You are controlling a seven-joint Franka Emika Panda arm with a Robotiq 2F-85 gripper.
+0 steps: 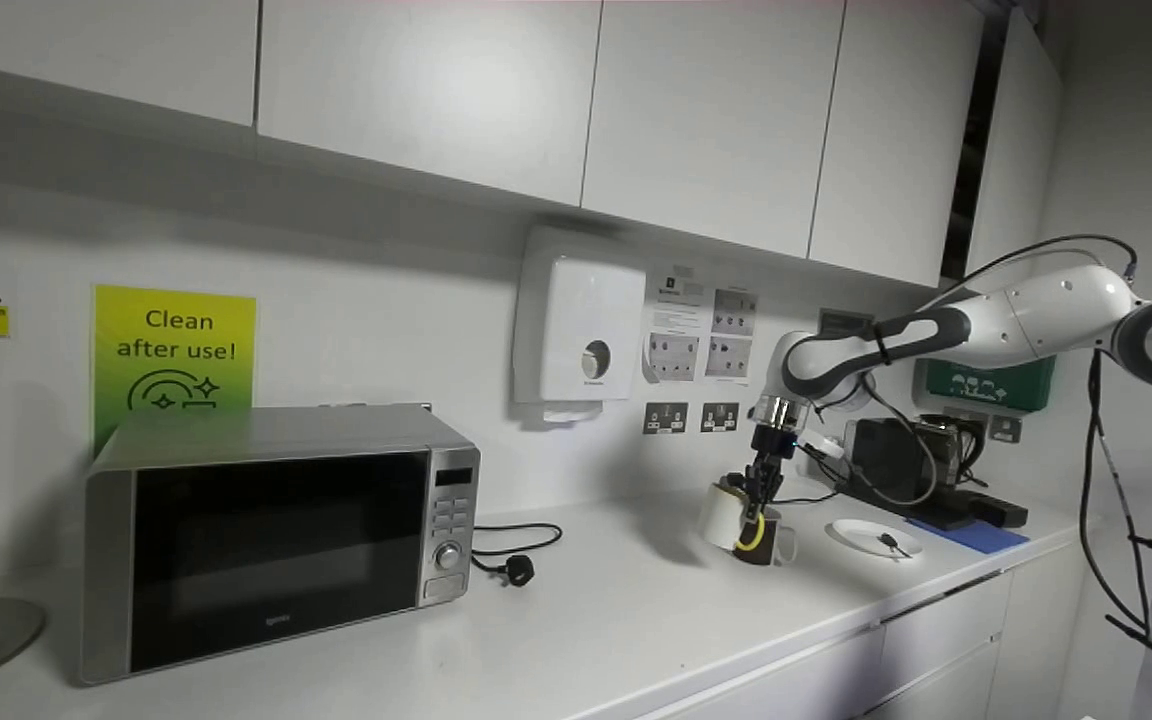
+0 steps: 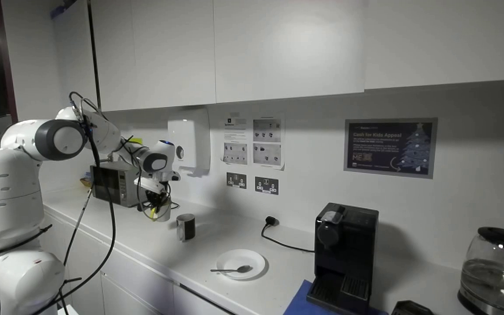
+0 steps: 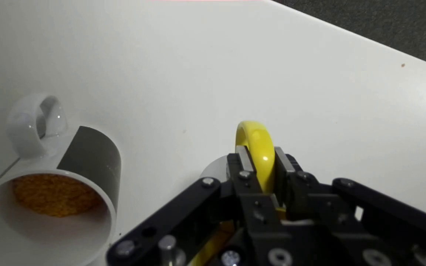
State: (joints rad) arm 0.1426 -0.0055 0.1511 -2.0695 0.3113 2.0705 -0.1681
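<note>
My gripper (image 3: 259, 159) is shut on the yellow handle (image 3: 263, 155) of a white mug (image 1: 722, 514). This mug has a yellow inside and also shows in an exterior view (image 2: 163, 214). It looks slightly tilted and seems just above the counter; whether its base touches is unclear. In the wrist view most of its body is hidden behind the fingers. A second mug (image 3: 93, 159), white with a dark panel, stands upright beside it. It holds something orange-brown and grainy. It shows in both exterior views (image 1: 756, 545) (image 2: 186, 227), partly behind the held mug in one of them.
A microwave (image 1: 281, 540) stands along the counter, its plug (image 1: 518, 570) lying beside it. A white plate (image 2: 256, 258) with a spoon (image 2: 234, 269), a black coffee machine (image 2: 348, 245) on a blue mat (image 2: 298, 302), and a glass jug (image 2: 490, 271) stand beyond the second mug. Cupboards (image 1: 716, 120) hang above.
</note>
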